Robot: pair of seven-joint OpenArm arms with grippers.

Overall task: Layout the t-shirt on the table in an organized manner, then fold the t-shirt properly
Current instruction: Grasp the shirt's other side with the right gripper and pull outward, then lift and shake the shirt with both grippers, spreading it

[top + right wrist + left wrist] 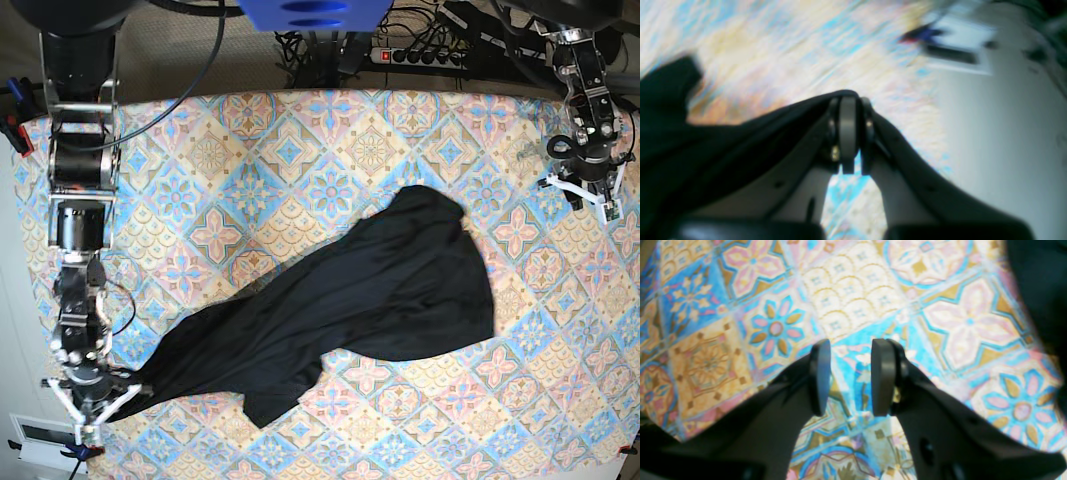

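Observation:
The black t-shirt lies bunched in a diagonal band across the table, from the middle right down to the front left corner. At that corner my right gripper is shut on the shirt's end. In the right wrist view the black cloth drapes over the closed right gripper. My left gripper hovers over the far right of the table, clear of the shirt. Its pads stand apart in the left wrist view, where the left gripper holds nothing above the patterned cloth.
The table's left edge runs close beside my right gripper, with pale floor and a white object beyond it. A power strip and cables lie behind the table. A dark shape fills the left wrist view's right edge.

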